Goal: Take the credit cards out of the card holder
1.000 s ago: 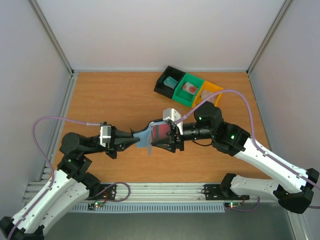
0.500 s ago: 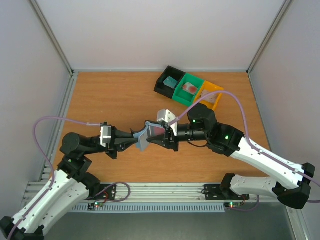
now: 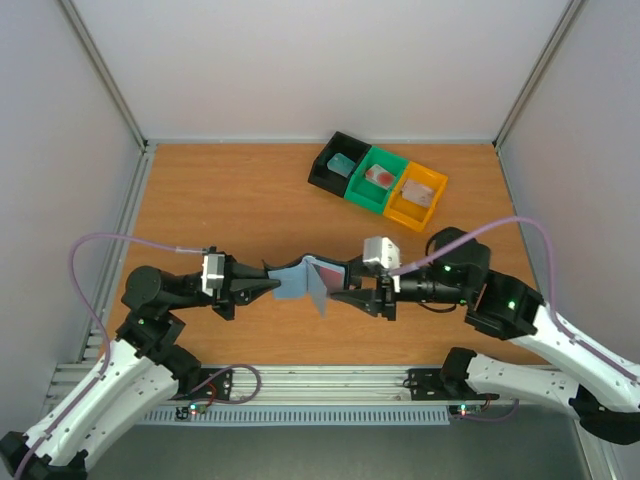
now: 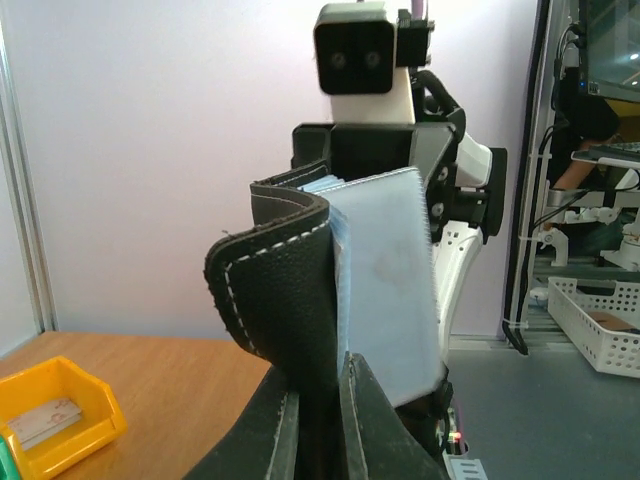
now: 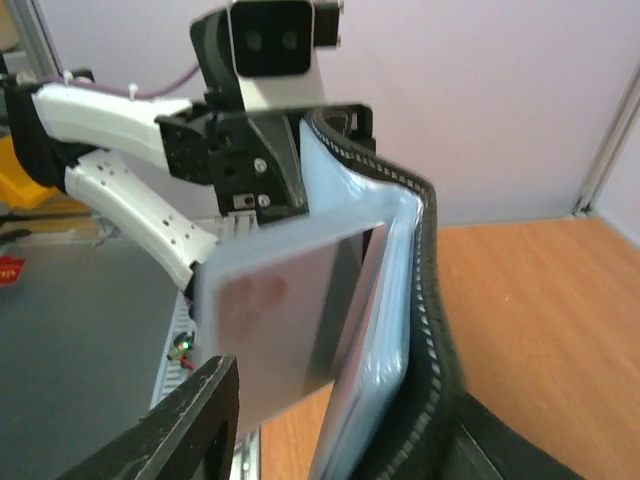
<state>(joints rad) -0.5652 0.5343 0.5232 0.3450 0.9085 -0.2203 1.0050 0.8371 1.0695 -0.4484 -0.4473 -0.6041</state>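
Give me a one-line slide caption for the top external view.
Left tool clamps one flap of the open card holder; right tool sits at the other flap.

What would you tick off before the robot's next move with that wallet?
1. Left end effector clamped on the wallet: ok.
2. Wallet held up off the table and spread open between the arms: ok.
3. Card with a reddish mark showing at the wallet's open side: ok.
4. Right end effector gripping that card: no.
5. Three trays at the far side free of both arms: ok.
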